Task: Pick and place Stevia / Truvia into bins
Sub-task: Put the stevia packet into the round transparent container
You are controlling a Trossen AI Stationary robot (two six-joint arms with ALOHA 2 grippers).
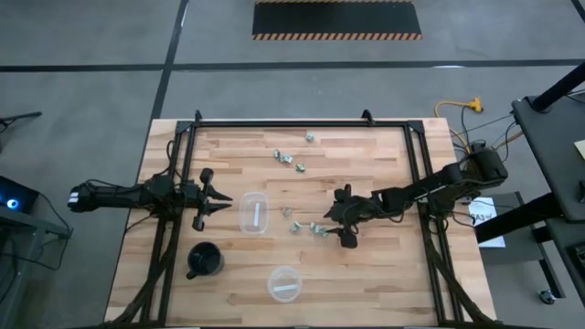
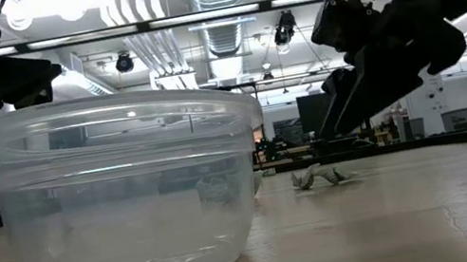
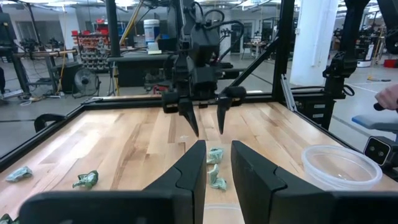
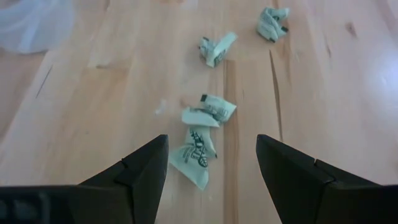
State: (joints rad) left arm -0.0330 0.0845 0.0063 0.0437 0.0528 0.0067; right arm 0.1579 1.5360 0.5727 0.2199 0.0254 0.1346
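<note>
A: How do the right gripper (image 4: 211, 163) fingers stand?
B: Spread wide, straddling a crumpled green packet (image 4: 198, 155) lying on the table (image 4: 112, 99), holding nothing.
A: And the left gripper (image 3: 217, 171)?
B: Its fingers stand narrowly apart, empty, beside the squarish bin (image 1: 254, 212). The high view shows the round bin (image 1: 284, 283), the black mug (image 1: 204, 260) and more packets (image 1: 291, 161) farther back.

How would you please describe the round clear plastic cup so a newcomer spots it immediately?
Start at the wooden table and its near edge. Right of the black mug stands the round clear plastic cup; unlike the squarish clear container, it is circular.
</note>
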